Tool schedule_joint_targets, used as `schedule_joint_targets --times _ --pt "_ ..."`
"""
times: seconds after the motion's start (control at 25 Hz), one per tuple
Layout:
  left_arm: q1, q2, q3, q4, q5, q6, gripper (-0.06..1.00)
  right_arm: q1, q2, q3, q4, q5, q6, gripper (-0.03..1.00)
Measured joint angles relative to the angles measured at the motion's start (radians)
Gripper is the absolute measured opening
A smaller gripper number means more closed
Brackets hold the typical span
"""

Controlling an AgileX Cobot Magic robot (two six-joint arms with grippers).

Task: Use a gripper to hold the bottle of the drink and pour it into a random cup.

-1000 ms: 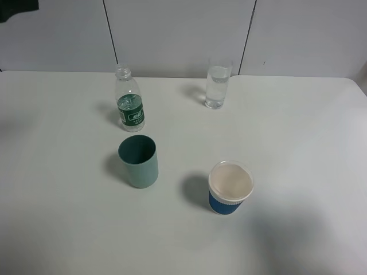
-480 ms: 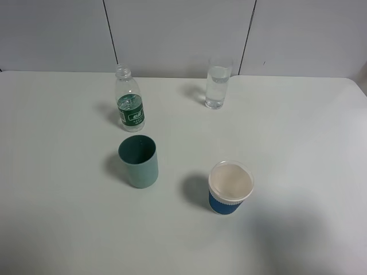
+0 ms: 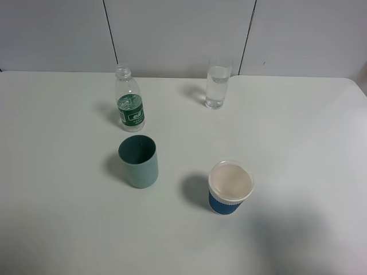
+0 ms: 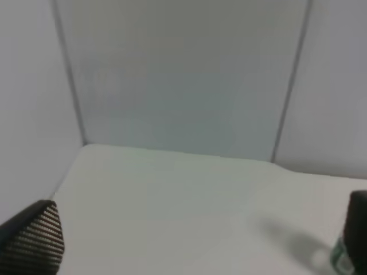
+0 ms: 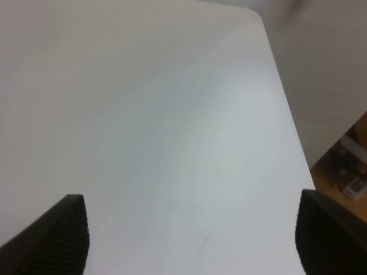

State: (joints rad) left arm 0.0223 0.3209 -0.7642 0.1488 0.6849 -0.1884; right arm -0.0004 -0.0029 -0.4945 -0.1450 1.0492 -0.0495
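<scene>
Left gripper (image 4: 189,240) jaws spread wide, holding nothing; right gripper (image 5: 192,235) likewise apart over bare table (image 3: 298,143). The bottle (image 3: 129,106) stands upright, ungrasped, ahead of the left gripper and just off to one side, barely in its wrist view, with the glass cup (image 3: 217,83) well beyond it. Judged: no step done; approach, grasp, carry and pour all remain.
</scene>
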Motion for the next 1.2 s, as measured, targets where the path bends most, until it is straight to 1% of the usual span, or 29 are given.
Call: schedule_joint_targets --times 0.08,0.24,0.56,0.68,0.8,0.96,1.2 --pt "0.019 -0.034 0.015 -0.002 0.04 0.003 0.99 0.0 0.0 0.0 0.0 0.0 0.0 0.74" --pt "0.027 -0.11 0.06 -0.026 0.119 0.023 0.99 0.0 0.0 0.0 0.0 0.0 0.0 0.74" --pt "0.027 -0.306 0.183 -0.028 0.214 0.025 0.99 0.0 0.0 0.0 0.0 0.0 0.0 0.74" --pt "0.027 -0.321 0.202 -0.035 0.288 0.025 0.99 0.0 0.0 0.0 0.0 0.0 0.0 0.74" --pt "0.027 -0.321 0.221 -0.045 0.34 0.025 0.99 0.0 0.0 0.0 0.0 0.0 0.0 0.74" --pt "0.027 -0.322 0.252 -0.047 0.371 0.025 0.99 0.0 0.0 0.0 0.0 0.0 0.0 0.74" --pt "0.027 -0.322 0.255 -0.047 0.371 0.025 0.99 0.0 0.0 0.0 0.0 0.0 0.0 0.74"
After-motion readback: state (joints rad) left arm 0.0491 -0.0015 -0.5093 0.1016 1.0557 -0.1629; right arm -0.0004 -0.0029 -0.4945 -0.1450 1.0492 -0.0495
